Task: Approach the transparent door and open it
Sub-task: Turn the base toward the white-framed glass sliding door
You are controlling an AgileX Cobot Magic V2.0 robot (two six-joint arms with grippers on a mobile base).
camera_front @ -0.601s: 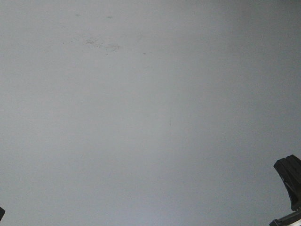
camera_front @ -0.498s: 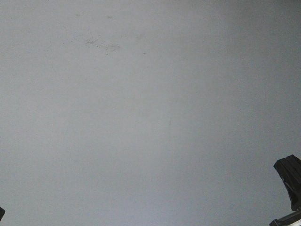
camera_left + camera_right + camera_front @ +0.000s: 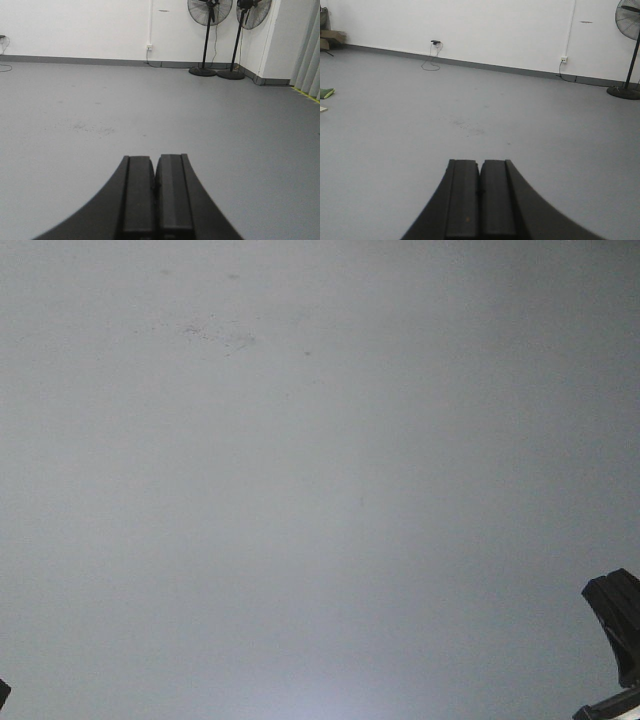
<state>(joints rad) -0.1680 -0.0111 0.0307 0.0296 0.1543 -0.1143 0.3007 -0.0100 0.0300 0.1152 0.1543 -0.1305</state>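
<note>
The transparent door is out of view in every frame. My left gripper (image 3: 155, 159) is shut, its two black fingers pressed together with nothing between them, pointing over bare grey floor. My right gripper (image 3: 480, 162) is likewise shut and empty above the same floor. In the front-facing view only grey floor shows, with a black part of the right arm (image 3: 615, 625) at the lower right edge.
Two black pedestal fans (image 3: 208, 35) (image 3: 245, 35) stand by the far white wall (image 3: 90, 25) near a corner. Grey curtains (image 3: 307, 55) hang at the right. A wall socket with a cable (image 3: 563, 60) and a small green object (image 3: 326, 93) lie at the floor's edges.
</note>
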